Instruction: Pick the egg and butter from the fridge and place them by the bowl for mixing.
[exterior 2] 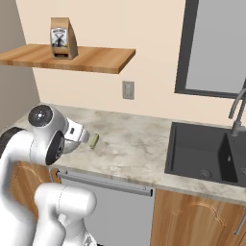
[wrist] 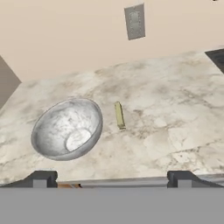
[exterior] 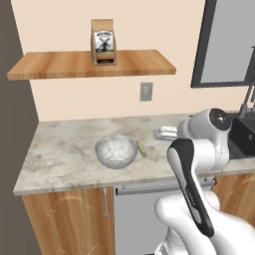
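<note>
1 butter [wrist: 119,115] stick just beside bowl [wrist: 66,128] on counter [wrist: 175,113]; jaws apart, empty.

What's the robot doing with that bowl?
The white robot arm is at the kitchen counter. Its hand is open and holds nothing, a little way back from the things. The glassy bowl sits on the counter with nothing inside it. The little yellow stick of butter lies right beside the bowl, not touching it. So the butter is already where it belongs. I can't see an egg by the bowl, so that part looks left to do.
</note>
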### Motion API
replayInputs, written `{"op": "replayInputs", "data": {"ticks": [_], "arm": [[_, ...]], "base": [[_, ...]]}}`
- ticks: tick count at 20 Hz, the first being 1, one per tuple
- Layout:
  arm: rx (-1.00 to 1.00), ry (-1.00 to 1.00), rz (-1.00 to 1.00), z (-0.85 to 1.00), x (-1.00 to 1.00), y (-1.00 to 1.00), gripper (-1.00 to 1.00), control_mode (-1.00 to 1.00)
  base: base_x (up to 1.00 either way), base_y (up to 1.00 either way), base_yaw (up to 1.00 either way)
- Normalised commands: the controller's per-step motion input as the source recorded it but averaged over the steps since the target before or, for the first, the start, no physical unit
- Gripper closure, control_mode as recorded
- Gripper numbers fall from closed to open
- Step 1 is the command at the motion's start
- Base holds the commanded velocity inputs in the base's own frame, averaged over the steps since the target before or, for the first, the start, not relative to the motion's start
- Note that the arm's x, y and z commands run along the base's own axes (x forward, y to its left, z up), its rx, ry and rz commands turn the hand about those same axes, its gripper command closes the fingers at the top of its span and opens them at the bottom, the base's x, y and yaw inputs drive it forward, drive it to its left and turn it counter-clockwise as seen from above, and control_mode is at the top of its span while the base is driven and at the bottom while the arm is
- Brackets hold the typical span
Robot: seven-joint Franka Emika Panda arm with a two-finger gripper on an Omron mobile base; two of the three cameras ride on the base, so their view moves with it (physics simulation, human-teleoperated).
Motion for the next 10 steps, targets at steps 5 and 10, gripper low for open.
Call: {"op": "replayInputs", "data": {"ticks": [5, 10], "arm": [[0.00, 0.00, 0.00, 0.00, 0.00, 0.00, -1.00, 1.00], [0.00, 0.00, 0.00, 0.00, 0.00, 0.00, -1.00, 1.00]], "base": [[-0.29, -0.02, -0.24], [-0.03, 0.05, -0.93]]}}
